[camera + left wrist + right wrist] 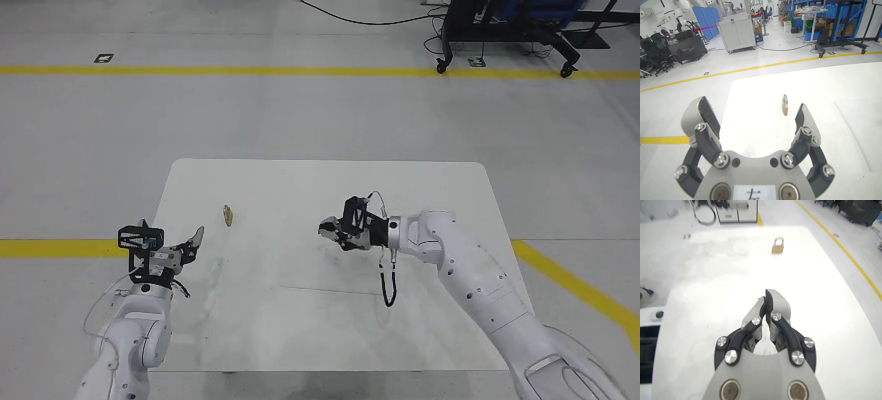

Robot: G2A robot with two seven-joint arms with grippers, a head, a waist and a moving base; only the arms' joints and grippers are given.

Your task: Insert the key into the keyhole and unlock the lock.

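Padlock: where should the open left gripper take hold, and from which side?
Probably the padlock by its brass body, below the shackle. It stands upright, narrow edge toward the left gripper, so a level approach from there would clamp its broad flat faces.

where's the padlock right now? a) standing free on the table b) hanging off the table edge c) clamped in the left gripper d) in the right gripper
a: the padlock stands upright on the table, clear of the open left gripper.

I see the padlock (pixel 228 214) — brass body, silver shackle on top — standing upright on the white table (pixel 300 330), in its left half, toward the far side.
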